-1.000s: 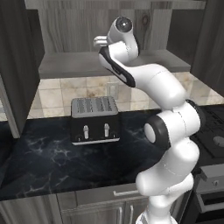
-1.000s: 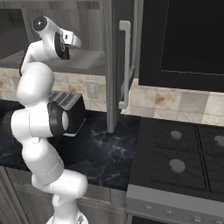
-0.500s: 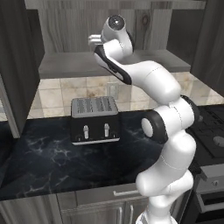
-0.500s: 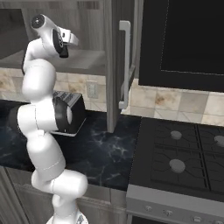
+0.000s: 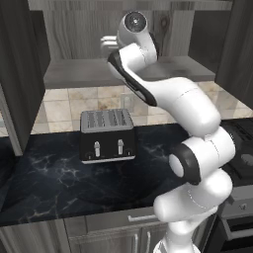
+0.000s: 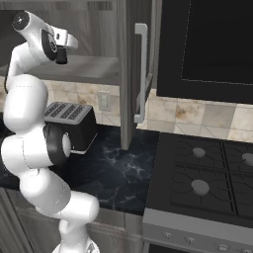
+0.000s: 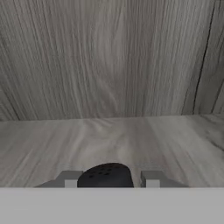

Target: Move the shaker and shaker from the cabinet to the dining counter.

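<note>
Shaker (image 7: 106,175), the black one, sat between the two finger tips (image 7: 68,178) at the bottom of the hand view, its rounded, perforated top facing the camera. The jaws were open around it, a grey tip beside each flank. It stood on the grey shelf (image 7: 131,140) inside the cabinet (image 5: 79,29), with the wood-grain back wall rising behind it.

In the left base view the white arm (image 5: 192,163) climbed from the lower right, bent over the counter (image 5: 44,183) and reached its hand in above the shelf, where the gripper (image 5: 107,41) showed as a pale block against the back wall. In the right base view the gripper (image 6: 63,47) hung at the shelf's level, just left of the cabinet's open door (image 6: 133,74) with its silver bar handle.

Below the shelf, a black and silver toaster (image 5: 107,135) stood on the black marble counter against the beige tiles. A dark stove (image 6: 207,183) lay to the right of it.
</note>
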